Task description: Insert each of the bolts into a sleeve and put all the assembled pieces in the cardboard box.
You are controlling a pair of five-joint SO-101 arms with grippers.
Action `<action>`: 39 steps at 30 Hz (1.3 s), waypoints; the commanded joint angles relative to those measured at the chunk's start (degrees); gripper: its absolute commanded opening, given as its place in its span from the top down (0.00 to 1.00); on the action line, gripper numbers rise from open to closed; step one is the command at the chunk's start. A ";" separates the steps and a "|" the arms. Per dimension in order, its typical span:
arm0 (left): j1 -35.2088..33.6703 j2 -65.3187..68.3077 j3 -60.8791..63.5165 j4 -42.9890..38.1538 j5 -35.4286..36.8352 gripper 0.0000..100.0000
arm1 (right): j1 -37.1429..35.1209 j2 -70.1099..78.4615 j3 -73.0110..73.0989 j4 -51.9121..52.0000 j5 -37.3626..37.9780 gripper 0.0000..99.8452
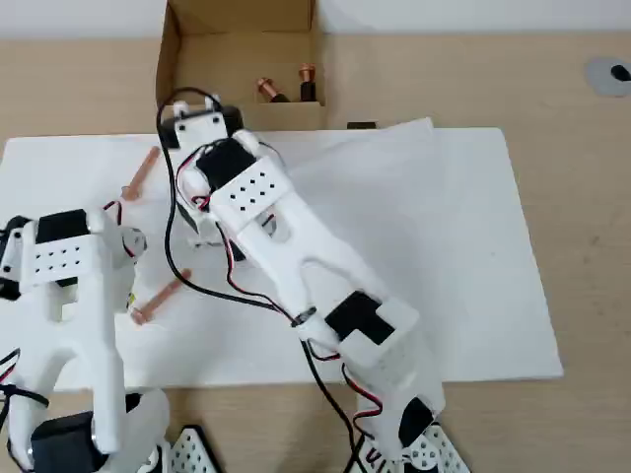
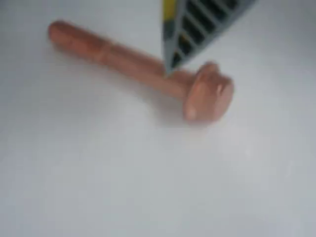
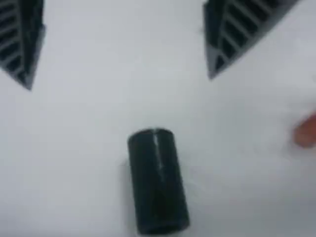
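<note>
A copper bolt [image 2: 143, 74] lies flat on the white sheet [image 2: 148, 187], and one ridged fingertip [image 2: 173, 54] of my left gripper stands right at its shank; no second finger is near it, so the gripper is open. This bolt [image 1: 158, 299] lies beside the left arm [image 1: 69, 286]. A second bolt [image 1: 141, 174] lies farther back. My right gripper [image 3: 118, 79] hangs open above a black sleeve [image 3: 158, 182] lying on the sheet, apart from both fingertips. A copper bolt's end [image 3: 306, 131] shows at that view's edge. The cardboard box [image 1: 173, 59] holds two assembled pieces [image 1: 268, 91].
The right arm [image 1: 296, 246] stretches diagonally across the white sheet [image 1: 444, 246] towards the box. Black and red cables [image 1: 207, 286] trail over the sheet between the arms. The sheet's right half has free room. Bare wooden table [image 1: 582, 197] surrounds it.
</note>
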 commanded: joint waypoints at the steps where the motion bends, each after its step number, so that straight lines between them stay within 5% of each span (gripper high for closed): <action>1: -1.41 -1.10 2.37 -3.69 1.32 0.73 | 0.04 -0.48 4.18 -3.16 -0.79 0.73; 17: -3.25 -1.01 10.37 -10.90 1.93 0.73 | -0.04 4.44 6.55 -6.59 5.54 0.73; 30: -2.99 -1.27 11.87 -13.19 1.85 0.73 | 0.13 12.00 -9.27 1.14 17.49 0.73; 39: -3.25 -1.10 11.78 -13.19 2.11 0.73 | -0.40 13.23 -12.97 2.46 18.73 0.73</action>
